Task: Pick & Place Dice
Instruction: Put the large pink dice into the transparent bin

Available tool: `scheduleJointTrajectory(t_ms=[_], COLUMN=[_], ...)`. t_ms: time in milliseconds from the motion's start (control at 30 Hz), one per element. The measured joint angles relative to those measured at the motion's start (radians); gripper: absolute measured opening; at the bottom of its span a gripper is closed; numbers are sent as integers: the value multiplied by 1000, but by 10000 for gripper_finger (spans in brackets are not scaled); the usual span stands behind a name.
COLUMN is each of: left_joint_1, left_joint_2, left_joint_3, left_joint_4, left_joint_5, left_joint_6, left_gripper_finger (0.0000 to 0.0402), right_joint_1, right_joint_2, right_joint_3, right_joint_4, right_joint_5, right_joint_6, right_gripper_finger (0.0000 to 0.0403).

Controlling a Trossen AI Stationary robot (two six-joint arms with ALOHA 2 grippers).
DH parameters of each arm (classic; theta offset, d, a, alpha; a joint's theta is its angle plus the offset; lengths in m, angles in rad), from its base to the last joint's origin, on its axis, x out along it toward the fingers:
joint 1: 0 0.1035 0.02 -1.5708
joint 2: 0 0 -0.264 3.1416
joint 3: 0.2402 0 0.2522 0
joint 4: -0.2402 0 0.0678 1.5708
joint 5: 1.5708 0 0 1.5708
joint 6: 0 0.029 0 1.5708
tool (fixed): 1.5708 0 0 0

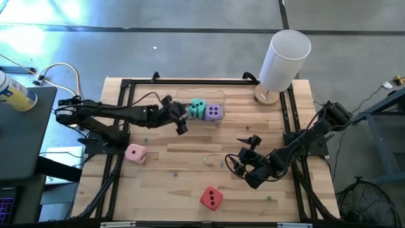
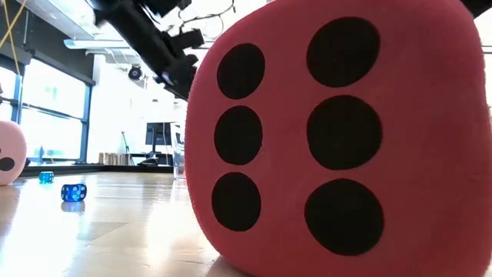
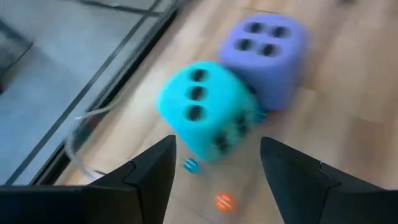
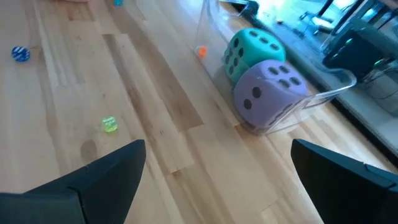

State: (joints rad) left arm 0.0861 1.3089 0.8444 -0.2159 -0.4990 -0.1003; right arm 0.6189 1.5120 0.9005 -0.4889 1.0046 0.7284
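Note:
The teal die (image 1: 197,107) and the purple die (image 1: 214,112) sit side by side on the floor of a clear tray (image 4: 323,94) at the table's far middle. The pink die (image 1: 135,152) rests on the table at the left. The red die (image 1: 211,198) rests near the front edge and fills the low view (image 2: 338,138). My left gripper (image 3: 217,165) is open just short of the teal die (image 3: 202,109), which lies beyond its fingertips. My right gripper (image 4: 217,168) stands wide open at the right middle (image 1: 243,170), with nothing between its fingers.
A tall white cylinder (image 1: 283,60) stands at the far right corner. Tiny coloured dice lie scattered on the wood: a blue one (image 4: 20,54), a green one (image 4: 109,124), an orange one (image 4: 201,51). Black frame rails (image 1: 126,101) run along the table's sides.

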Motion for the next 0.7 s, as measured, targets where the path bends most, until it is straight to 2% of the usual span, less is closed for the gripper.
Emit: scheduleJointTrajectory(t_ms=[200, 367, 533, 700], left_joint_1=[-191, -364, -502, -575], left_joint_2=[-127, -215, -250, -248], left_joint_3=[0, 0, 0, 0], left_joint_4=[-114, -127, -128, -129], left_joint_5=[-10, -9, 11, 13], left_joint_6=[-4, -87, -141, -143], left_gripper_finger=[226, 226, 226, 226], right_joint_1=[2, 3, 3, 3], right_joint_2=[0, 0, 0, 0], right_joint_3=[0, 0, 0, 0], right_joint_4=[11, 10, 26, 48], right_joint_5=[-15, -22, -41, -75], right_joint_6=[3, 8, 8, 8], right_gripper_finger=[394, 394, 394, 394])
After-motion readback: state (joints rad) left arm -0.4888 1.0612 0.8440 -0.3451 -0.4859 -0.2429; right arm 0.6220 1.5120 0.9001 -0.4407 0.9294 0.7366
